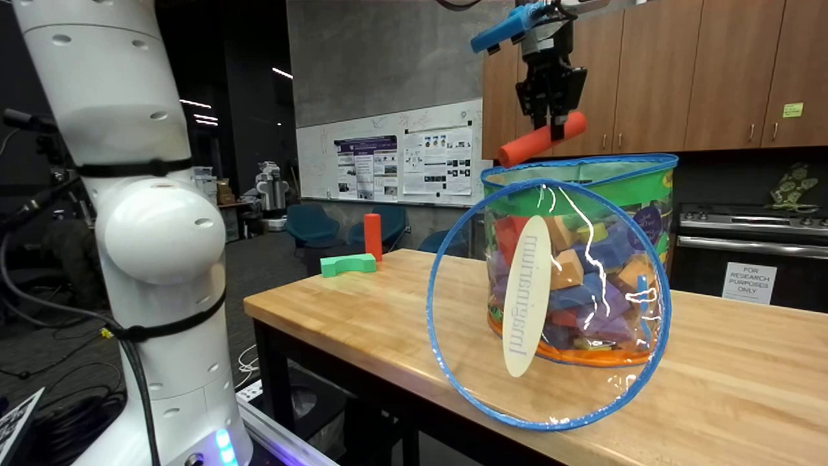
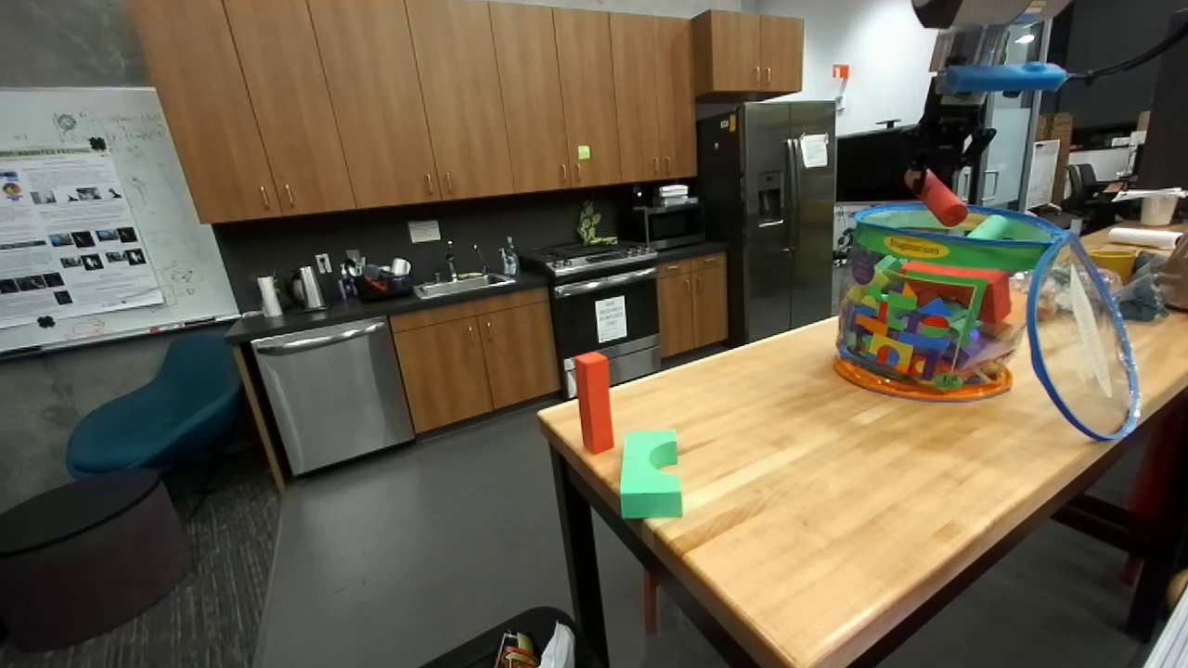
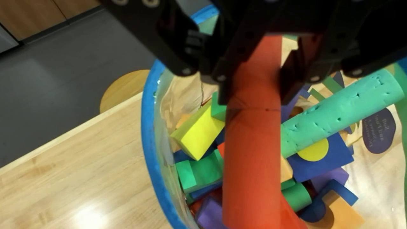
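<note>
Above the open container (image 3: 148,136): red cylinder (image 3: 252,165) grasped, not released

The gripper (image 3: 254,93) is clenched on the red cylinder, a finger against each side, as the wrist view shows. The cylinder appears on a slant in both exterior views; in the wrist view it crosses over the container's mouth. Whether its lower end dips below the rim cannot be determined. Stage, as judged: the grasp is made and the cylinder is clear of the table (image 2: 770,473); letting go is not yet done.

Beneath it, within the container, mixed blocks (image 3: 197,173) lie in a loose heap. Noted near the top: a pitted green cylinder (image 3: 340,114), slanting beside the red one; a yellow block (image 3: 200,132) near the wall; a flat blue block (image 3: 324,162). Status: this lot is already inside.

At the container's side, the clear lid (image 1: 527,304) with blue edging hangs open, apparently joined at the rim.

Farther along the table, near its end, a red block (image 2: 595,404) stands upright and a green arch block (image 2: 640,478) lies just beside it. Status: both are outside the container, well apart from it and from the gripper.

Beyond the table are wooden cabinets (image 2: 399,102), an oven (image 2: 580,320) and a refrigerator (image 2: 766,260).
</note>
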Tool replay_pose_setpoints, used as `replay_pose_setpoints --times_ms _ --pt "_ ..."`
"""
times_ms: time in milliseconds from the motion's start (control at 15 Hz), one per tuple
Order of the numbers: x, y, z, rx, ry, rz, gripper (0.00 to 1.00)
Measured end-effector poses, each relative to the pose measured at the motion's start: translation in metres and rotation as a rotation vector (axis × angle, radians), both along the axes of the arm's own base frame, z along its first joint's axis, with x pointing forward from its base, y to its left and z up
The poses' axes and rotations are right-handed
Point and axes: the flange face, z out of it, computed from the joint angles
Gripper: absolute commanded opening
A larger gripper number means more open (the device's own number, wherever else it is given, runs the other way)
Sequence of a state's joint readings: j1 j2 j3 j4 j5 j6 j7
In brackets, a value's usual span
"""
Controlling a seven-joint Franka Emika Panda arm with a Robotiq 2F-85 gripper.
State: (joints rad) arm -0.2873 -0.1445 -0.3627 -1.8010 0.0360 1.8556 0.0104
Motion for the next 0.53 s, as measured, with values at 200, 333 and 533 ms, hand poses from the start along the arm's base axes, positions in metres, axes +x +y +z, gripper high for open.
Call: replay_pose_setpoints --times_ms 200,333,533 --pt "0.006 -0.002 -0.002 0.003 0.014 -0.005 0.75" --pt "0.012 0.0 0.0 0.001 0.016 -0.006 0.87" --pt "0.021 0.006 0.005 -0.008 0.008 -0.005 1.0"
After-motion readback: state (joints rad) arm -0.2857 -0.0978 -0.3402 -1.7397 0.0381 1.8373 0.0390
